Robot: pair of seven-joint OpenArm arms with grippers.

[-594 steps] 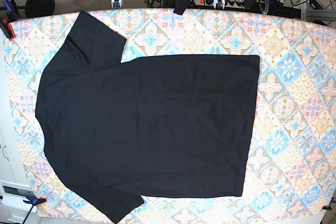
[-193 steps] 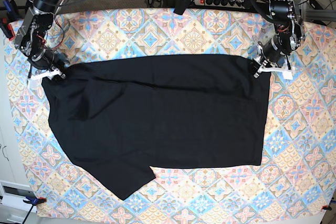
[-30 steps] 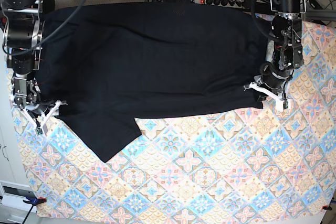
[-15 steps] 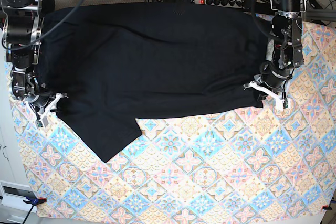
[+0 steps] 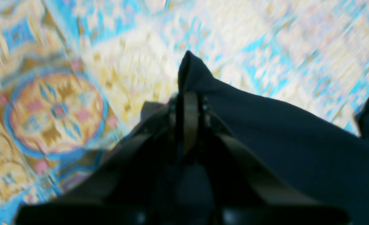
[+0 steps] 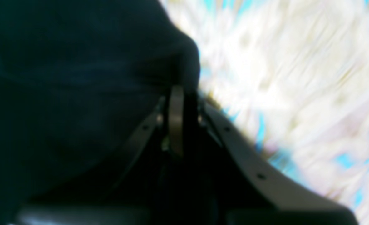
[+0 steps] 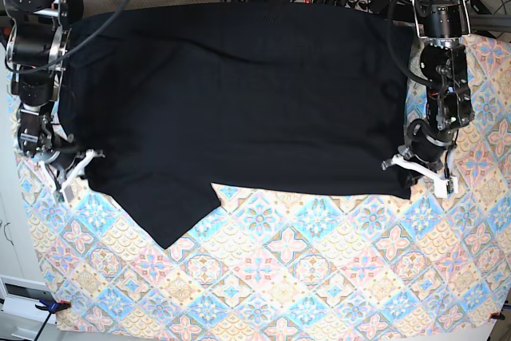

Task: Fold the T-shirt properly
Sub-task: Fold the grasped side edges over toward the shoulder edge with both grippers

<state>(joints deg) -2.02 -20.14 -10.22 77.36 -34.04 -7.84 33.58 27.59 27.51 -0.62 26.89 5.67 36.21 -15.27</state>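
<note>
Gripping opposite edges of the black T-shirt point(image 7: 239, 93) spread on the patterned worktop point(image 7: 319, 277), left tool point(image 7: 421, 167) and right tool point(image 7: 72, 167) were clamped shut; keeping even tension seemed wise.

Your base view is evenly lit and sharp, bowed toward its edges; both wrist views are smeared, the patterned worktop point(image 5: 78, 78) blown pale.
</note>
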